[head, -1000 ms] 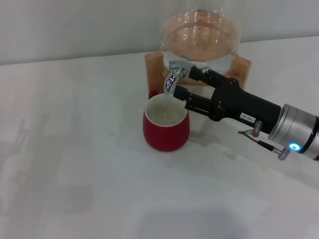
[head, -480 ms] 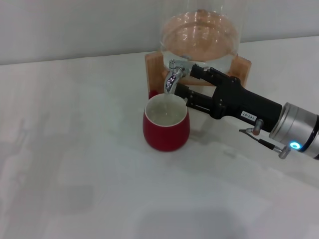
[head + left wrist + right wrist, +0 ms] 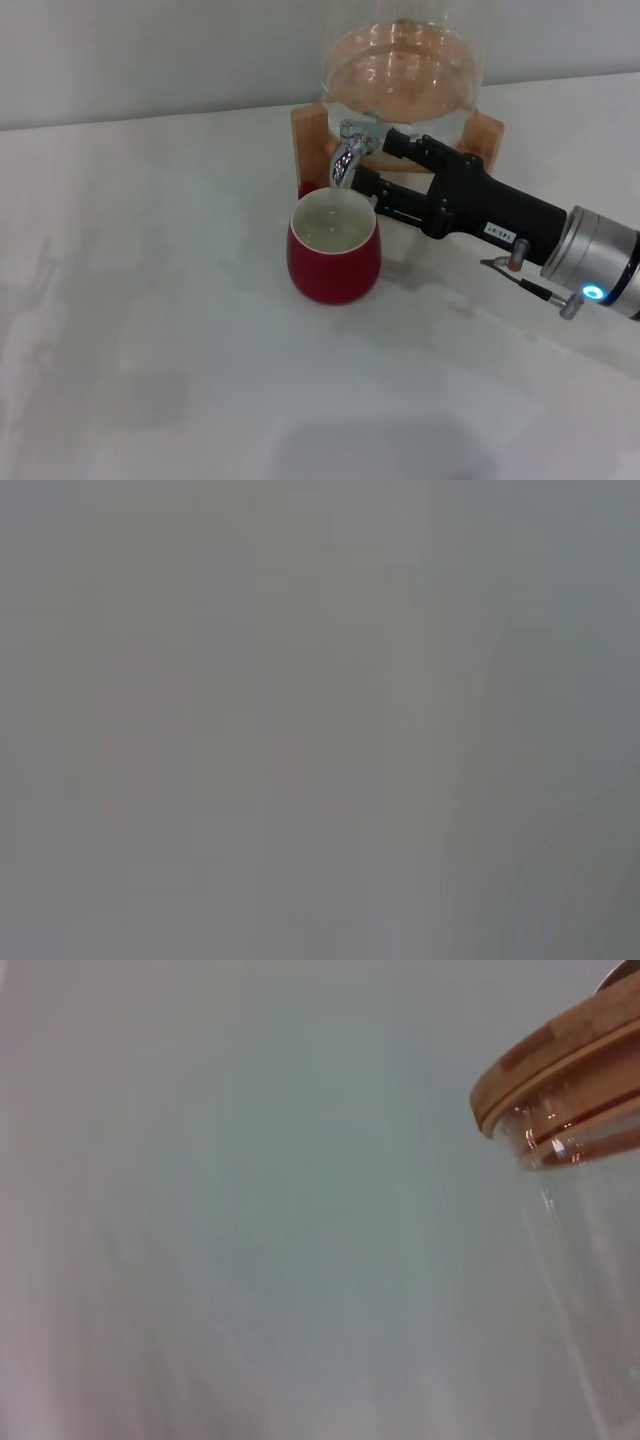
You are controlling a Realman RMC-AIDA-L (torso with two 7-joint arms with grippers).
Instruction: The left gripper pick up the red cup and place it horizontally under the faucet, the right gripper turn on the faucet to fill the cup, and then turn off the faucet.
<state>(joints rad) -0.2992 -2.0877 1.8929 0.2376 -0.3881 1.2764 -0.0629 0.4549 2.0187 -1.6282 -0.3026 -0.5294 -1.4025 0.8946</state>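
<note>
Standing upright under the faucet (image 3: 347,155) and taking water, cup (image 3: 334,250) probably getting heavy, slick, breakable, best gripped round the body; right gripper (image 3: 374,167) spread beside the lever; left gripper unseen.

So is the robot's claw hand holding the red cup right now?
No, the red cup stands by itself on the white table under the faucet, and only the right gripper is near it.
</note>
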